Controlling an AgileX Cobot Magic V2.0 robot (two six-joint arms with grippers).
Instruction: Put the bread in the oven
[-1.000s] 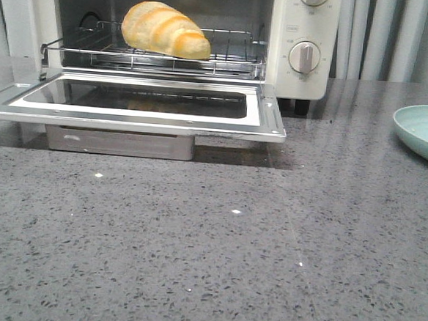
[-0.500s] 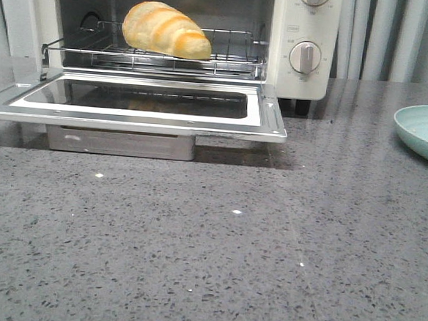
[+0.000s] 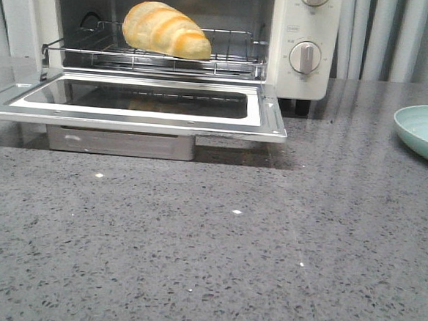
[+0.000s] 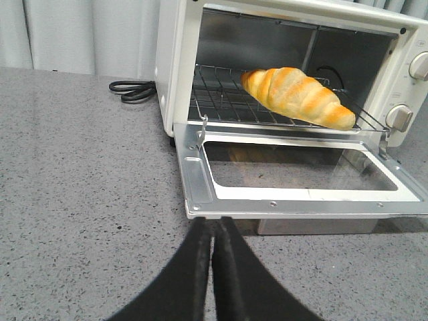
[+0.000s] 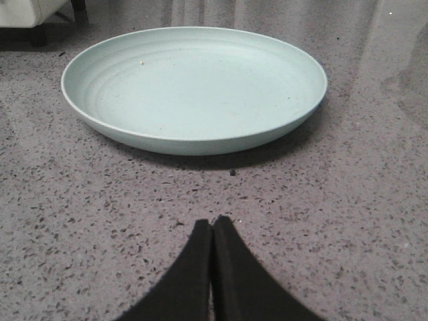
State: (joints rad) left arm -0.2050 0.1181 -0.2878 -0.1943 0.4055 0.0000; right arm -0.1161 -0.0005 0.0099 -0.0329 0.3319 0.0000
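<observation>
From left to right, I'm seeing my left gripper (image 4: pixel 212 231) pressed closed and empty, the bread (image 3: pixel 166 29) lying unmoved on the rack of the oven (image 3: pixel 303 34) at twelve o'clock, door still down, while my right gripper (image 5: pixel 212 231) sits closed before the plate (image 5: pixel 87 100), so only closing the door seems left.

— Speckled grey stone bench (image 3: pixel 265 267), polished, faintly reflective. Glossy cream oven (image 3: pixel 305 35) shell, shiny metal door frame.

— Thin wire rack (image 4: pixel 221 100). Matt pale-green plate (image 5: pixel 194 87), smooth. Golden bread (image 3: pixel 166 29) crust, lightly sheened.

one bread (image 3: pixel 166 29), one oven (image 3: pixel 299 45), two knobs (image 3: pixel 305 57), one plate (image 3: pixel 425 132), two hands (image 4: pixel 212 226).
</observation>
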